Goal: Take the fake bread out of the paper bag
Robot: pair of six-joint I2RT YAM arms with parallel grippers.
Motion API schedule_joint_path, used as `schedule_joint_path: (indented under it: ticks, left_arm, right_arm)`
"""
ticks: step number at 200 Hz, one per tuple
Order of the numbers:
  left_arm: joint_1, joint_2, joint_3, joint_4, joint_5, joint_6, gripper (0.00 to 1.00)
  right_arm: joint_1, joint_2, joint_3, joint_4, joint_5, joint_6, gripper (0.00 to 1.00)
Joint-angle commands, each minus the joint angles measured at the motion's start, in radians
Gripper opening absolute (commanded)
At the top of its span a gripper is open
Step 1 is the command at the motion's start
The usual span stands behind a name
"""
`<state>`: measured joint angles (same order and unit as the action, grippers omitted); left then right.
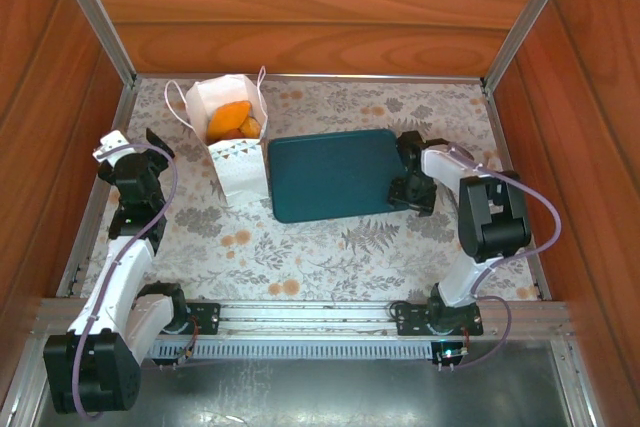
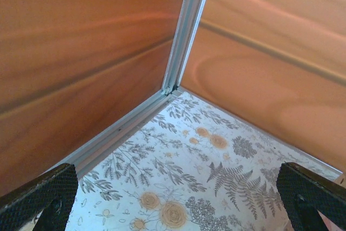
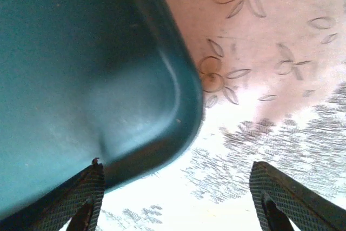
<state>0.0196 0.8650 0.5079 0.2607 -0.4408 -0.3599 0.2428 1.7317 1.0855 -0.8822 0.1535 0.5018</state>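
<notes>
Standing bag [image 1: 240, 172]: white paper, upright, glossy orange bread [image 1: 230, 119] inside.
Left tool [image 2: 175, 196]: released.
Right tool [image 3: 184, 198]: released, at tray [image 3: 65, 68] corner.

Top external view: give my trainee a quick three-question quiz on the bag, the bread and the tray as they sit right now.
1. True or false: the fake bread is inside the paper bag.
2. The teal tray lies: A) to the bag's left, B) to the bag's right, C) on top of the bag.
3. Which tool stands open at the tray's corner?
Key: 1 true; 2 B; 3 the right tool.
</notes>
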Motion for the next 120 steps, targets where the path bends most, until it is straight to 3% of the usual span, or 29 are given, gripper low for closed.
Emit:
schedule_joint_path:
  ticks: [1,7,9,12,76,120]
  left_arm:
    - [0.006,-0.001,0.026,-0.016,0.024,0.007,1.0]
    - [0.005,-0.001,0.028,-0.016,0.025,0.009,1.0]
    - [0.005,-0.001,0.028,-0.016,0.025,0.009,1.0]
    - [0.006,0.0,0.027,-0.017,0.026,0.009,1.0]
    - [0.005,-0.004,0.034,-0.022,0.025,0.022,1.0]
    - [0.006,0.004,0.03,-0.021,0.0,0.025,1.0]
  right_arm:
    - [-0.012,-0.06,0.047,-0.089,0.102,-0.018,0.86]
    - [-0.024,-0.063,0.051,-0.093,0.12,-0.024,0.89]
    - [-0.031,-0.063,0.053,-0.095,0.125,-0.026,0.97]
    - [-0.038,-0.063,0.055,-0.096,0.132,-0.028,1.0]
    - [-0.296,-0.099,0.054,-0.028,0.132,-0.179,1.0]
    - [-0.399,-0.025,0.072,0.015,0.064,-0.281,1.0]
